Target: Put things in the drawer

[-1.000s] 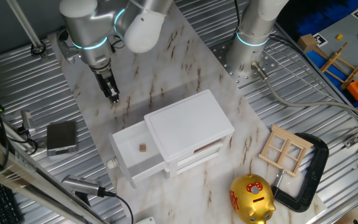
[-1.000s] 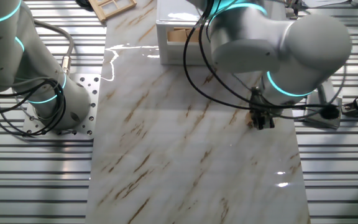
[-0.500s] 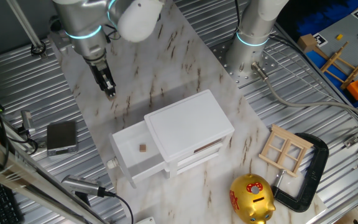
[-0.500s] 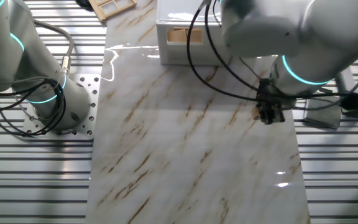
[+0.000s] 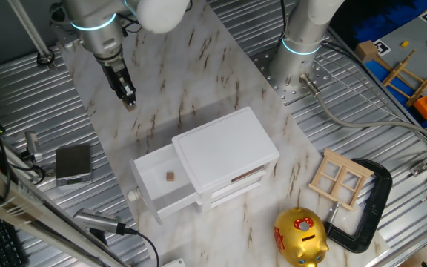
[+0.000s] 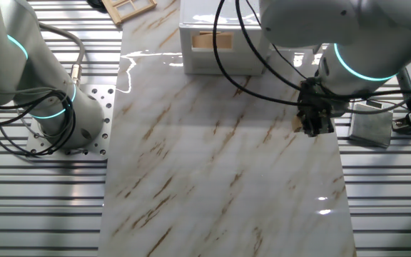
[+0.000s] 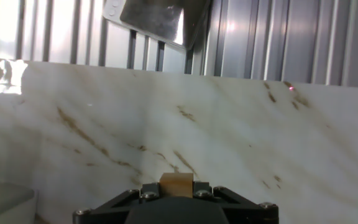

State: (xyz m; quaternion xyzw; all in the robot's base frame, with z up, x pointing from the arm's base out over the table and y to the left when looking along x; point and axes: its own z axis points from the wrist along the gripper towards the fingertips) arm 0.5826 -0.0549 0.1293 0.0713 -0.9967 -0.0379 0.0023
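Partway done, judging by layout. One wooden cube (image 5: 170, 176) lying in the open drawer (image 5: 156, 180), centre-left of frame. Second cube (image 7: 175, 185) sitting pinched between the jaws of the gripper (image 5: 129, 99), hanging above the marble surface (image 5: 191, 81) upper left, well apart from the drawer. Remaining: carrying across, releasing. Count: two cubes, one drawer pulled out.

Shallow white top drawer (image 5: 156, 185): pulled open, holding one tiny tan-brown wooden cube (image 5: 170, 176). A second tan wooden cube (image 7: 176, 185) sits clamped in the end effector (image 5: 128, 99).
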